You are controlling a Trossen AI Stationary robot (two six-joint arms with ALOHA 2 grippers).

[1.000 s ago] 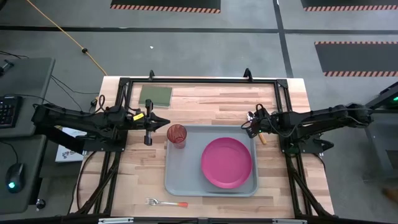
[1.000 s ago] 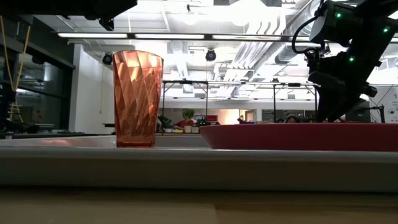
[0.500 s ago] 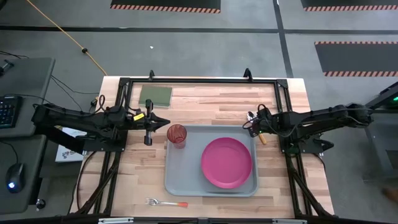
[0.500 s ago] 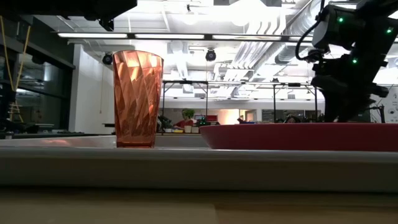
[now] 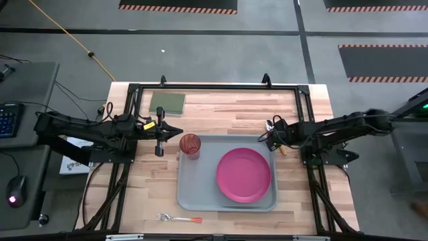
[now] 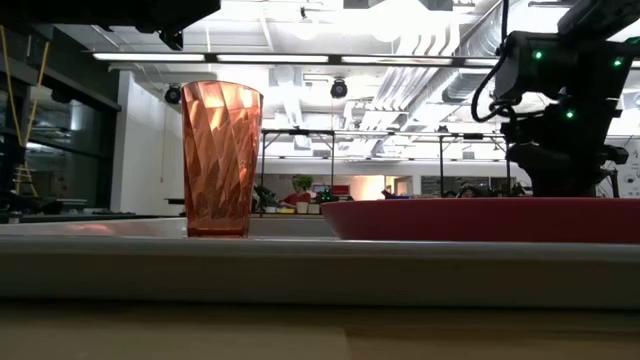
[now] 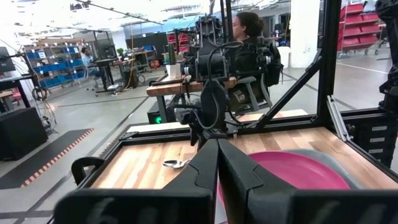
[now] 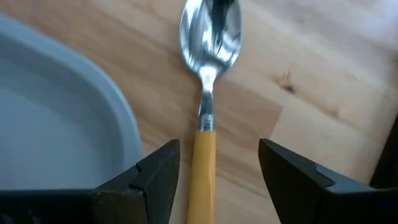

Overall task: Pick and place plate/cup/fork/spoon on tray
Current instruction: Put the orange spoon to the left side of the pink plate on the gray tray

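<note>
Orange-handled spoon (image 8: 206, 118) lies on the counter (image 8: 298, 81) beside the tray (image 8: 56, 118); right claw (image 8: 217, 163) straddles it, wide; descend centred, then close. Left claw (image 7: 217, 162) waits narrow.

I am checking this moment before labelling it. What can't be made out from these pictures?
- Spoon: the right wrist view's edge cuts off its orange handle end; in the high view the right gripper covers most of it.
- Fork: tiny in the high view, so the tines are unclear; absent from other views.
- Tray: the low view shows only its near rim.
- Plate: the left gripper's fingers hide part of it in the left wrist view.
</note>
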